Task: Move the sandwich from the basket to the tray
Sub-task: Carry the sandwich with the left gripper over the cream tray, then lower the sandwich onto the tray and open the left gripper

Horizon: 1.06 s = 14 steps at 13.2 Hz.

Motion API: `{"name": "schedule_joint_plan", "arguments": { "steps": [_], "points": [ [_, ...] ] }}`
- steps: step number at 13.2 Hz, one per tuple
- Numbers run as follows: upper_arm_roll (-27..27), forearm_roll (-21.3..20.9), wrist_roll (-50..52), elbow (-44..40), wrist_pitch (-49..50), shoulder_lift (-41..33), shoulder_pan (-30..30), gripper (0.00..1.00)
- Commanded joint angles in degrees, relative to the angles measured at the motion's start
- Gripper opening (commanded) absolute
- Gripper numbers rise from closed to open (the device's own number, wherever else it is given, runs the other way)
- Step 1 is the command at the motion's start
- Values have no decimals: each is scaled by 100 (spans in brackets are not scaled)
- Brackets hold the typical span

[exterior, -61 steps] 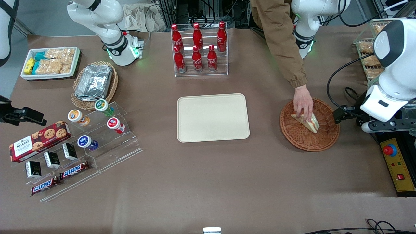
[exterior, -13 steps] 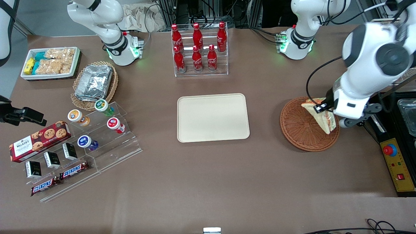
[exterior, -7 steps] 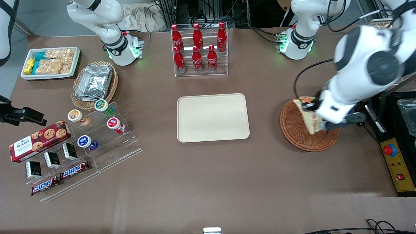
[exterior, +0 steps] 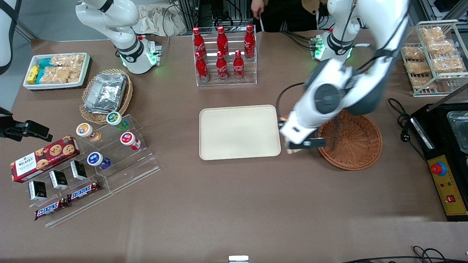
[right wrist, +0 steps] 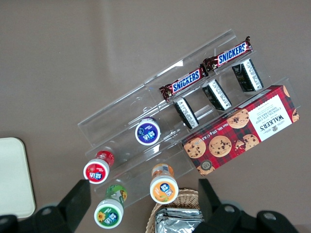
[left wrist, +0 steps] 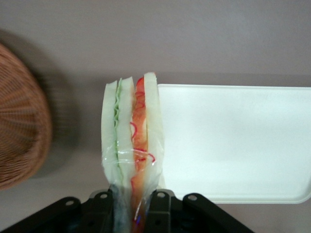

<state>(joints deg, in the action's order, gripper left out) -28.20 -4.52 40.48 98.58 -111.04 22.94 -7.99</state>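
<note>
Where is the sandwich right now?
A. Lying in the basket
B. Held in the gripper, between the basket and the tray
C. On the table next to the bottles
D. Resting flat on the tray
B: the gripper is shut on the sandwich, which hangs over the table between the basket and the tray.

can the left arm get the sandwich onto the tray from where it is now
Probably yes. The end effector is shut on the sandwich, hanging over the table between the basket and the tray, right at the tray's edge. The tray surface is bare and nothing stands in between.
</note>
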Motion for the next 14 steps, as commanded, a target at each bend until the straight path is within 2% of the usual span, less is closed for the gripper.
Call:
{"name": "schedule_joint_plan", "arguments": {
  "steps": [1,3,6,9,11,12,13,14],
  "points": [
    [-28,-330,399,-146,-356,570,-333,0],
    [-28,-365,381,-112,-541,789,-405,0],
    [-19,-716,416,-33,-577,1063,-546,0],
    [-11,-945,582,388,-997,1072,-546,0],
    [-11,-1069,784,460,-1148,1133,-563,4],
    [-19,-1104,803,460,-1139,1133,-563,19],
    [-19,-1113,794,451,-1113,1125,-554,70],
    [-11,-1113,777,434,-1052,1081,-554,100]
  ]
}}
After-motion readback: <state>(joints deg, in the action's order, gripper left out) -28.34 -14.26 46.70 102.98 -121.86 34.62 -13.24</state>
